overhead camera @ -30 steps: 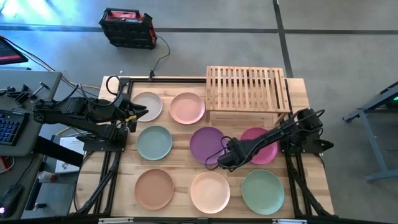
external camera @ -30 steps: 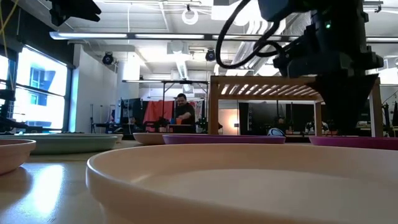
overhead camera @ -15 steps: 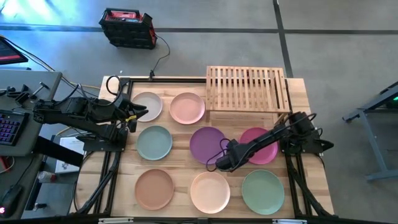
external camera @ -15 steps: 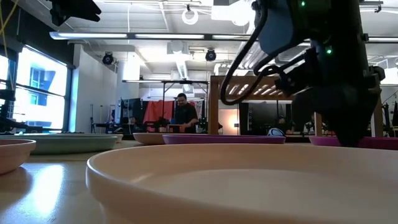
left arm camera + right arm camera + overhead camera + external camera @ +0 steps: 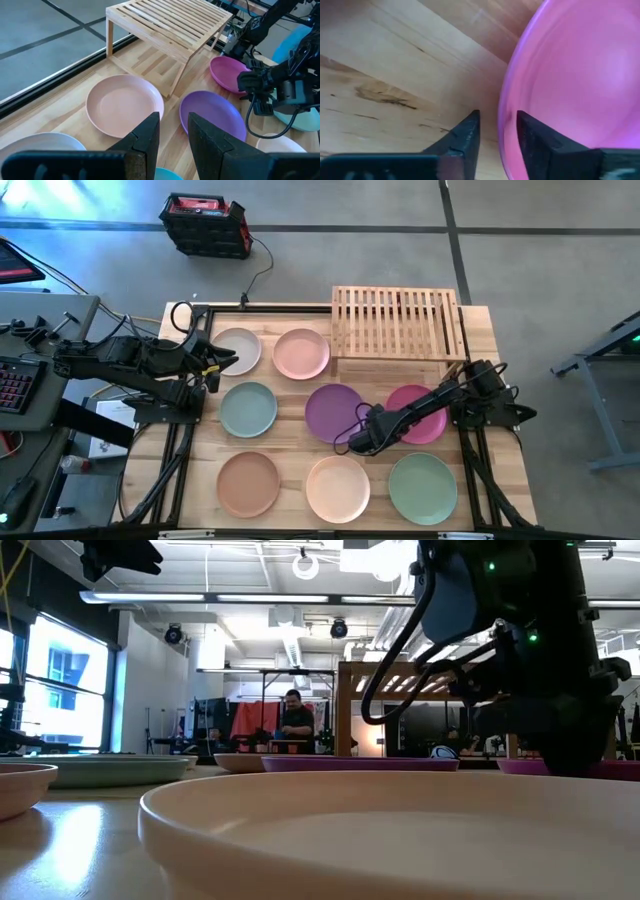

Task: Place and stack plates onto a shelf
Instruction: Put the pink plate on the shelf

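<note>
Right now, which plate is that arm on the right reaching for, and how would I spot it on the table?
Find the slatted wooden shelf at the table's far edge. Just in front of it, toward the right, lies the magenta plate, with the right gripper low at its rim, one finger on each side. It is the brightest plate, between the duller purple plate and the table's right edge.
</note>
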Controlling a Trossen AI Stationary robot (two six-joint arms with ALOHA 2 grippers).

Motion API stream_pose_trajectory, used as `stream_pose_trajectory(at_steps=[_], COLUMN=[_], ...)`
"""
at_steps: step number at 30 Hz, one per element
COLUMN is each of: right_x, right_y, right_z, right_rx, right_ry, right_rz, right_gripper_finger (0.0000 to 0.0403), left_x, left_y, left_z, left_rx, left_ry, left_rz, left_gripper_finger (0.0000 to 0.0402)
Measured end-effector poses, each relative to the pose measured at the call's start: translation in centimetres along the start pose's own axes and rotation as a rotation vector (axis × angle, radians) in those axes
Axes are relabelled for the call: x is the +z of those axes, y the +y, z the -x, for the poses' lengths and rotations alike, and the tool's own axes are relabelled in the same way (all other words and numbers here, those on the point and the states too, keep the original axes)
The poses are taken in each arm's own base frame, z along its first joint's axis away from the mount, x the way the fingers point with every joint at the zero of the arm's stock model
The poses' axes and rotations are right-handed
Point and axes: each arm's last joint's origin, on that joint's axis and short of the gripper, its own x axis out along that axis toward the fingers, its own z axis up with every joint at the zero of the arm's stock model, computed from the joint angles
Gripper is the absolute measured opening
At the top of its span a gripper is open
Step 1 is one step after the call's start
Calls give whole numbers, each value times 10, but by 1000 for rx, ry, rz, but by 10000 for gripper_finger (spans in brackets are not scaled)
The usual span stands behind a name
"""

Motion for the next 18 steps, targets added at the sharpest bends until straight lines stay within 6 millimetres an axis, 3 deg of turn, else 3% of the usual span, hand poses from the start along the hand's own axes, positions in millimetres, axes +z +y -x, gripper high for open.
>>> stream_pose_trajectory(at_steps=[6, 13, 18], right_x=[-2, -3, -4], right_y=[-1, -2, -3], right_z=[-1, 1, 20], right_rx=[-5, 10, 22], right_ry=[47, 84, 76], right_rz=[3, -9, -15], right_gripper_finger=[10, 4, 1], left_x=[0, 0, 0], left_y=[0, 0, 0], left_z=[0, 0, 0], left_rx=[0, 0, 1], left_ry=[0, 0, 0], left_rz=[0, 0, 0], left_gripper_finger=[90, 90, 90])
